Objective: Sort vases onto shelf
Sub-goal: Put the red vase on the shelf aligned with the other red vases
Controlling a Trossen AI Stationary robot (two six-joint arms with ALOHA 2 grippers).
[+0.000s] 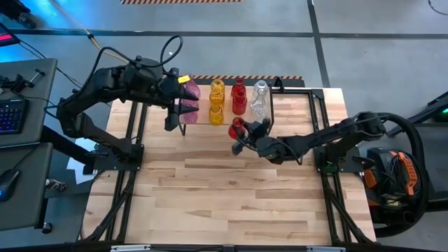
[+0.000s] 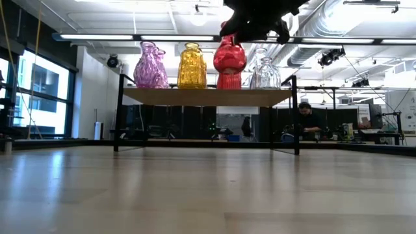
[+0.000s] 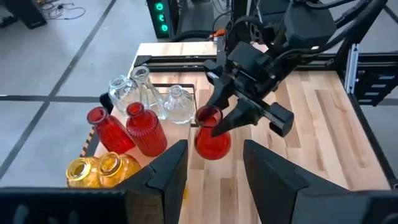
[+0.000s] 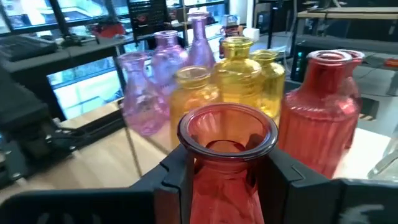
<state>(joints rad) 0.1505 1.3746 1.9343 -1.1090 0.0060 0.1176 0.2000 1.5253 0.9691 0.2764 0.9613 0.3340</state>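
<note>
Here we see a red vase (image 1: 236, 127) held by its neck in the right claw (image 1: 243, 133), just off the shelf's (image 1: 227, 124) front edge.

On the shelf we count pink vases (image 1: 189, 89) at one end, then yellow vases (image 1: 217, 89), red vases (image 1: 239, 91) and clear vases (image 1: 260, 89). The left claw (image 1: 173, 110) hangs at the pink end of the shelf, its fingers apart and holding nothing. Around the shelf lies the wooden counter (image 1: 224, 189).

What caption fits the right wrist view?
Right gripper holding a red vase by the neck, before pink, yellow and red vases.
</note>
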